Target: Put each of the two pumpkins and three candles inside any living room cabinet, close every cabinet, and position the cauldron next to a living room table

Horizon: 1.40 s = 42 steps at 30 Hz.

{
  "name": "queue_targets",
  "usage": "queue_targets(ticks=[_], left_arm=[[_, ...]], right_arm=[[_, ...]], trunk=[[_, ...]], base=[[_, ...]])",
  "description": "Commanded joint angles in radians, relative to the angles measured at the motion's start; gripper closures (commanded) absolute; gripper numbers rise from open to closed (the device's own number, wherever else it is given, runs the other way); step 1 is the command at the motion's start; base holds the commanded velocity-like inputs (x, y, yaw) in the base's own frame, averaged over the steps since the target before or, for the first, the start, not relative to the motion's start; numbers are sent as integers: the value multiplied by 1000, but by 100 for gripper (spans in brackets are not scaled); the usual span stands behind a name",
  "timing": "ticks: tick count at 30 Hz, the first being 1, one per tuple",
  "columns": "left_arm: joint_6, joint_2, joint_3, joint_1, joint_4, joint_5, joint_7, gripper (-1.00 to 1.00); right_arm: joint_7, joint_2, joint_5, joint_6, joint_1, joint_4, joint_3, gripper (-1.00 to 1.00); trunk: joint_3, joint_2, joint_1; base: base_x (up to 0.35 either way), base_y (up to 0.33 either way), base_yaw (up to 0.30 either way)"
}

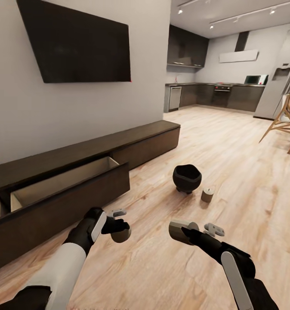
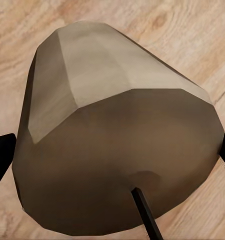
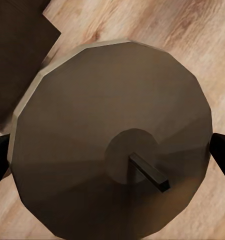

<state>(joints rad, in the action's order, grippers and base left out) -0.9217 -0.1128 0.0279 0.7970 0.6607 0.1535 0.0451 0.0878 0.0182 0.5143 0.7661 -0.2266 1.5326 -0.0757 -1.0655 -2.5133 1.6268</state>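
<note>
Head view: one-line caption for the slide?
Both grippers, left and right, each hold a candle beside the open cabinet drawer; cauldron waits on the floor.

The long, low dark brown wood cabinet (image 1: 76,172) runs off the head view's left edge, and its open pale-lined drawer (image 1: 63,181) hides its own floor behind the dark front panel. In the left wrist view the beige faceted candle (image 2: 117,150) sits between the black fingertips (image 2: 0,155) of the left claw (image 2: 115,160), and the view's edges cut off the rest of each finger. Likewise the round brown-topped candle (image 3: 112,155) sits between the right claw's fingertips, the view's frame leaving only dark finger slivers (image 3: 223,157) at the edges. The light wooden chair (image 1: 287,120) is cut by the head view's right edge.
</note>
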Motion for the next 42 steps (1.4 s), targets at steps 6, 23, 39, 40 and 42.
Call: queue_targets(ticks=[6, 23, 39, 40, 42], left_arm=[[-11, -1, 3, 1, 0, -2, 2, 100], [-31, -1, 3, 1, 1, 0, 4, 100], [-32, -1, 3, 1, 1, 0, 3, 100], [-32, -1, 3, 1, 1, 0, 3, 100], [-31, -1, 3, 1, 0, 0, 3, 100]], right_arm=[[9, 1, 12, 4, 0, 1, -2, 100], [9, 1, 12, 4, 0, 1, -1, 100], [9, 2, 12, 4, 0, 1, 0, 100], [9, 2, 12, 4, 0, 1, 0, 100], [9, 2, 12, 4, 0, 0, 0, 100]], trunk=[[-1, 0, 0], [-1, 0, 0], [-1, 0, 0], [-1, 0, 0], [-1, 0, 0]], base=[[0, -269, 290], [0, -43, 290], [0, 0, 290], [0, 0, 290], [0, 0, 290]])
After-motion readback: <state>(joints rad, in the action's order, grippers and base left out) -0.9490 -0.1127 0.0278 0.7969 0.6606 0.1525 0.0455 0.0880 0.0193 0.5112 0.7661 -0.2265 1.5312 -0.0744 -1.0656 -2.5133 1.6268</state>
